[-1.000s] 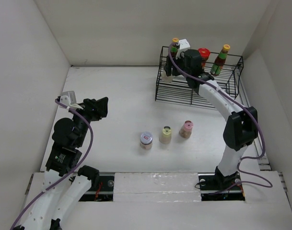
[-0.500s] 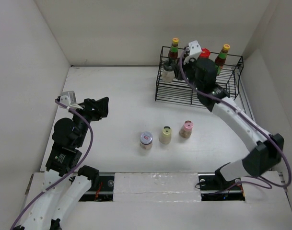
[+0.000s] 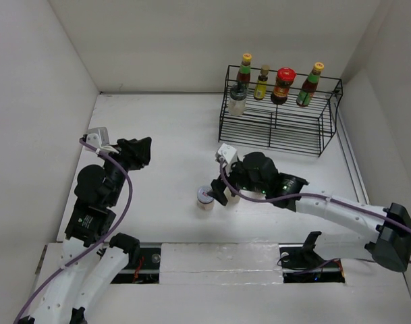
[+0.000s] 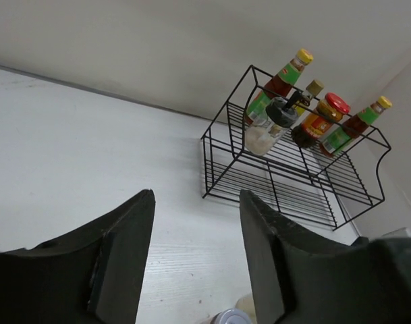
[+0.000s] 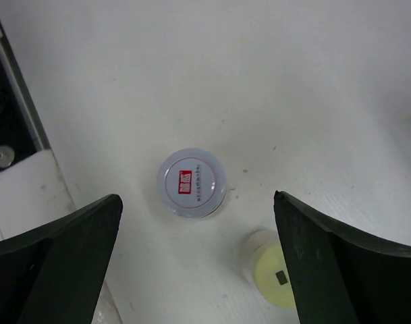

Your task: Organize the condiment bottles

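Your right gripper (image 5: 196,199) hangs with fingers spread wide, holding nothing, over a round silver-lidded jar (image 5: 192,182); its red-and-white lid label is too small to read. A cream shaker (image 5: 276,275) stands just beside it. Your left gripper (image 4: 195,202) gapes, empty. Far back, a black wire rack (image 4: 306,202) holds yellow-capped sauce bottles (image 4: 279,84), a red-lidded jar (image 4: 323,121) and a grey-capped shaker (image 4: 264,131).

Illumination bright, even, diffuse — the white surface (image 3: 165,128) approaches overexposure. Shadows are faint and soft-edged. In wrist views the near gripper fingers (image 5: 57,270) render dark, slightly soft — the background is sharp.
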Action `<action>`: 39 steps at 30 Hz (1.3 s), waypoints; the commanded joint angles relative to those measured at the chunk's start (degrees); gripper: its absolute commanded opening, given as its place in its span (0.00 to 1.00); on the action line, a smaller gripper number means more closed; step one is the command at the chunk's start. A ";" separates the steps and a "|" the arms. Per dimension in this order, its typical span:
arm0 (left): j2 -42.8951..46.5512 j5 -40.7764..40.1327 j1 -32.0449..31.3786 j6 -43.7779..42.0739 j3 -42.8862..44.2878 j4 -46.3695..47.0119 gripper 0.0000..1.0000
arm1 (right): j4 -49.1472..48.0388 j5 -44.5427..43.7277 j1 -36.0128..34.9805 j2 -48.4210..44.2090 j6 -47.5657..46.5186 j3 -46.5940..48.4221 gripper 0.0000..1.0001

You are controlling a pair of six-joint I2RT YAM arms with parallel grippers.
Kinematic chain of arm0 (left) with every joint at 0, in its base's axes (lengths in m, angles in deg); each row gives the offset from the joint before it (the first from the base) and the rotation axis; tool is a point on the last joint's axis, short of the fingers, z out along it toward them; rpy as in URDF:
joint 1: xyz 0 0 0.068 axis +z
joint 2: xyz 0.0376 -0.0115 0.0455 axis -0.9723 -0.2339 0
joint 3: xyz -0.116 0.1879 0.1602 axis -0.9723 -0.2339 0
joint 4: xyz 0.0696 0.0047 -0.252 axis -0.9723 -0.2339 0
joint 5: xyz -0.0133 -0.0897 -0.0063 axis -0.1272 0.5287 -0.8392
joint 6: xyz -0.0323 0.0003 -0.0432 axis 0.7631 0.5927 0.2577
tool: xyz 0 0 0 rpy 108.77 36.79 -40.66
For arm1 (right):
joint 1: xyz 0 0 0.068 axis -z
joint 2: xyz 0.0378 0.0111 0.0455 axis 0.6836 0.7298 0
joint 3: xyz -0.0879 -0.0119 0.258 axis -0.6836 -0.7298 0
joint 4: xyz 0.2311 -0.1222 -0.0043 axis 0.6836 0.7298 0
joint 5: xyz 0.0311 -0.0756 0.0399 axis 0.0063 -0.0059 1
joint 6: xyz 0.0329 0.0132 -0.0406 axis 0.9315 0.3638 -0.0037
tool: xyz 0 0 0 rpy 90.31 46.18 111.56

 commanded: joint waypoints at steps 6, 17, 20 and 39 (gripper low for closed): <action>-0.15 0.75 0.30 -0.11 0.50 2.29 0.69 | 6.95 -1.44 -3.81 13.56 -3.51 7.69 1.00; 0.38 1.28 0.30 -0.11 0.50 2.81 0.70 | 5.63 -2.58 -4.34 22.53 -2.90 10.68 0.88; 0.38 1.80 0.30 -0.11 0.50 2.82 0.70 | 1.96 -2.68 -4.34 21.92 -2.10 10.68 0.75; 0.20 1.80 0.30 -0.11 0.50 2.82 0.69 | -4.12 -14.46 15.86 8.73 -4.74 26.42 0.37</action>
